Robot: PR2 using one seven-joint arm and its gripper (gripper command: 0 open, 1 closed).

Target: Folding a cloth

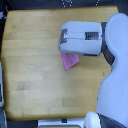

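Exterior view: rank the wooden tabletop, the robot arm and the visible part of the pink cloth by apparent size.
1. Wooden tabletop.
2. Robot arm; probably nearer the camera, so it may look oversized.
3. Pink cloth, partly hidden under the arm.

There is only the one view, the exterior one, and it looks almost straight down from high above the wooden tabletop (35,65). It stands far enough off that nearly the whole tabletop fits in, with its edges showing at the top, the left and the bottom. The robot's arm (82,39) reaches in from the exterior view's right.
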